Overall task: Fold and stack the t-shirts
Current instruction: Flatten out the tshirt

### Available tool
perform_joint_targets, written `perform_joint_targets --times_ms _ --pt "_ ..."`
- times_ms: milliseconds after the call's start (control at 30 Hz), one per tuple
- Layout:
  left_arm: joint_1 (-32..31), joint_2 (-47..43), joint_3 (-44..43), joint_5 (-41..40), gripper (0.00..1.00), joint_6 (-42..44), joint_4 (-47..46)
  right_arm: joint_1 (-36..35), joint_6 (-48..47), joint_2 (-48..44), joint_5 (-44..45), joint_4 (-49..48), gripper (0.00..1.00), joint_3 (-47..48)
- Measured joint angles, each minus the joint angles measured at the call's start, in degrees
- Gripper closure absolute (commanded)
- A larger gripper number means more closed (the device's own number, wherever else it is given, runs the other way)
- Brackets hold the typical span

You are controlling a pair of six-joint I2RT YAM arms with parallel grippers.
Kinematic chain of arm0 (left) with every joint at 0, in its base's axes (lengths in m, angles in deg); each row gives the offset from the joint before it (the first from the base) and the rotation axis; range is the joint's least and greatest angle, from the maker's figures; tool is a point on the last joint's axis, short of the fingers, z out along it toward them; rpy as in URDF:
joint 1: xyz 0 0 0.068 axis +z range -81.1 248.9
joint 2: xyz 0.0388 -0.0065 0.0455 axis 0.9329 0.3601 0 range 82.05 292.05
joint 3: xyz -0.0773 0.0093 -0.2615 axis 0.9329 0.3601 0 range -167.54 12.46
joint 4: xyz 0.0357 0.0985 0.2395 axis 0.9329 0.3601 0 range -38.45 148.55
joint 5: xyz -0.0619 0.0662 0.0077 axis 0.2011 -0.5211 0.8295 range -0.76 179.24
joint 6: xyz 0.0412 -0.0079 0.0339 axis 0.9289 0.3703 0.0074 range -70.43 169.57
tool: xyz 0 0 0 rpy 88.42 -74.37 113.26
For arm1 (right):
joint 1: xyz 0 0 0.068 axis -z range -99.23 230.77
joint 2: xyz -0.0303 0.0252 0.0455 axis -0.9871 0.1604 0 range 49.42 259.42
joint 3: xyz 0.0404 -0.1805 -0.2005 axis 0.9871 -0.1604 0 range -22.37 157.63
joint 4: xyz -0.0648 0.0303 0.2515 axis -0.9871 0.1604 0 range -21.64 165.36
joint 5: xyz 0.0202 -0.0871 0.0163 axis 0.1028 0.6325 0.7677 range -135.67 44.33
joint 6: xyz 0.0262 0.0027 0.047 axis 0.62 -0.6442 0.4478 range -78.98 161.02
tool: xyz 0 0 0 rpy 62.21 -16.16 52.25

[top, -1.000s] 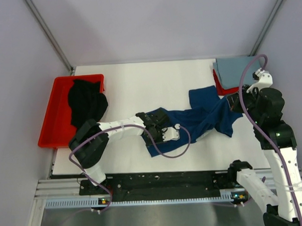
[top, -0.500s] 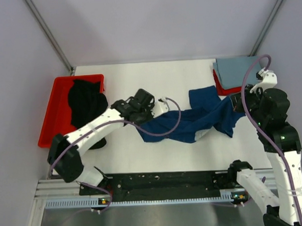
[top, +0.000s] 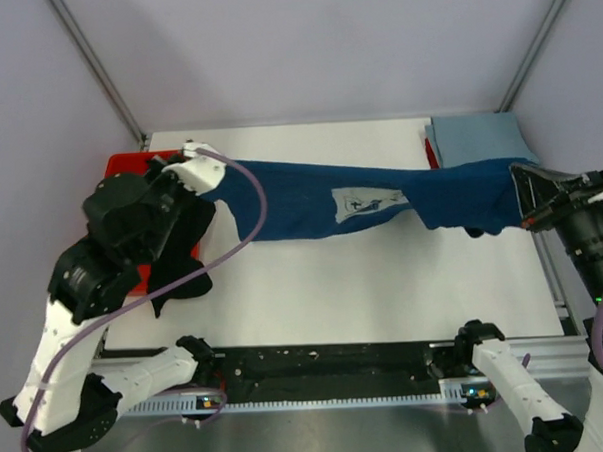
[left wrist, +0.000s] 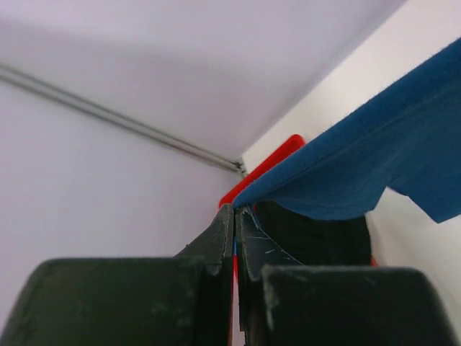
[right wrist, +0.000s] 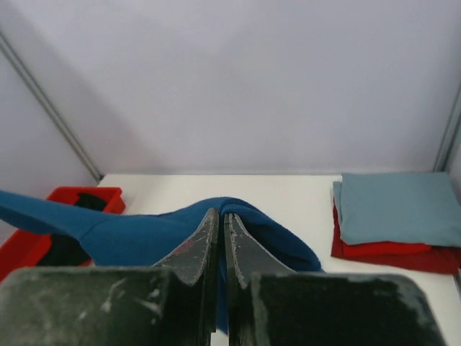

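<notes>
The navy shirt (top: pixel 310 196) hangs in the air across the width of the table (top: pixel 315 295), pulled into a long band between the two arms, its white print (top: pixel 365 201) facing up near the middle. The left gripper (left wrist: pixel 235 216) is pinched tight on one end of it, up over the red tray (left wrist: pixel 277 155), and the right gripper (right wrist: pixel 220 220) is clamped just as tightly on the other end, by the table's right edge. Holding it stretched like this looks meant to pull out the bunching and find the shirt's shape before it is laid flat for folding. One loose flap (top: pixel 243 224) droops below the band near the right end, so the cloth is not fully spread. The black shirt (left wrist: pixel 310 234) lies crumpled in the tray, waiting. The grey-blue shirt (right wrist: pixel 396 205) sits folded in the far right corner on a red layer (right wrist: pixel 382 254), where the stack seems to be forming. The white middle of the table, directly beneath the stretched shirt, is the open room for lowering it. Both arms are already out near the side edges, with little reach left outward.
</notes>
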Motion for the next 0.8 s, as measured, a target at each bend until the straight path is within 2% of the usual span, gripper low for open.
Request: perform_joint_targets --times_ms 233,433,633,800 --pt "-0.02 -4.17 -6.95 -5.77 1.0 2.64 2.99 0.0 0.09 -1.33 -8.46 3.43 1.0 4.66" --pt "0.04 -2.67 -6.23 -8.15 1.0 4.37 2.19 0.0 1.11 3.19 -12.33 2.58 1.0 3.72" --pt "5.33 6.75 -2.91 -8.76 1.0 8.39 -6.16 0.0 3.02 19.93 -12.79 -6.49 1.0 2.8" --pt "14.01 23.1 -10.29 -7.26 1.0 11.3 -13.86 0.0 4.63 41.86 -12.07 -8.85 1.0 14.67"
